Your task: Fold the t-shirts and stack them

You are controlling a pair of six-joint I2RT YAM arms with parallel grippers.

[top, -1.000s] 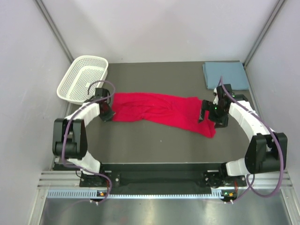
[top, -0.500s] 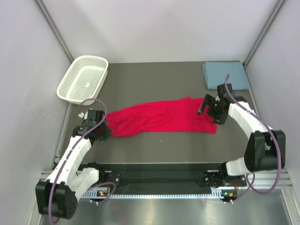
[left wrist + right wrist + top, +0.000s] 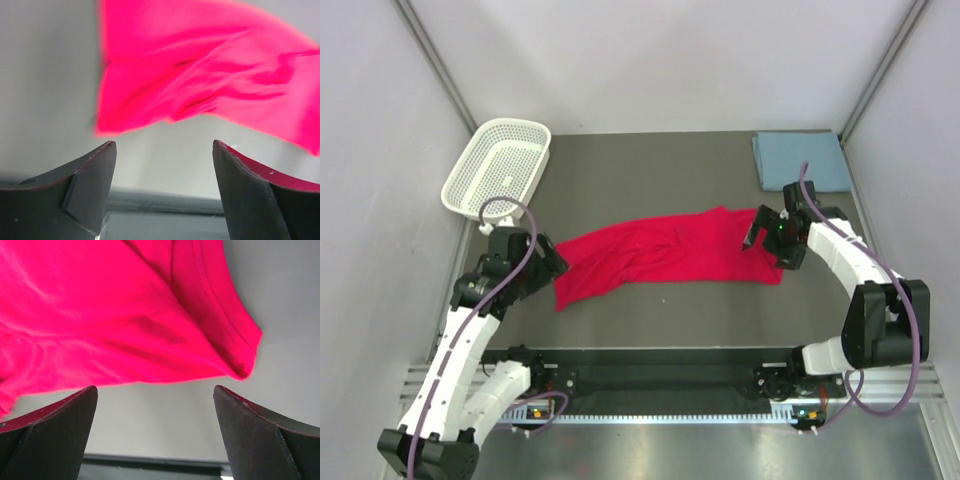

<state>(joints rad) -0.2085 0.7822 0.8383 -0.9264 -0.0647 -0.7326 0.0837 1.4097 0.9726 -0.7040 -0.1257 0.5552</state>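
Note:
The bright red t-shirt (image 3: 665,255) lies crumpled in a long strip across the middle of the dark mat. My left gripper (image 3: 550,263) stands open just off its left end, holding nothing. In the left wrist view the red t-shirt (image 3: 200,75) sits beyond my open left gripper (image 3: 164,144), with bare mat between the fingers. My right gripper (image 3: 757,232) is open at the shirt's right end. In the right wrist view the red t-shirt (image 3: 125,315) and its hem lie just past my open right gripper (image 3: 155,388). The blue-grey t-shirt (image 3: 801,160) rests folded at the back right corner.
A white mesh basket (image 3: 498,168) stands tilted at the back left, near my left arm. Grey walls close in the left, right and back. The metal rail with the arm bases (image 3: 660,385) runs along the near edge.
My left gripper has opened and let go of the red shirt's left end, which now lies flat. The left arm swung toward the near side, then lifted. The right gripper shifted slightly back.

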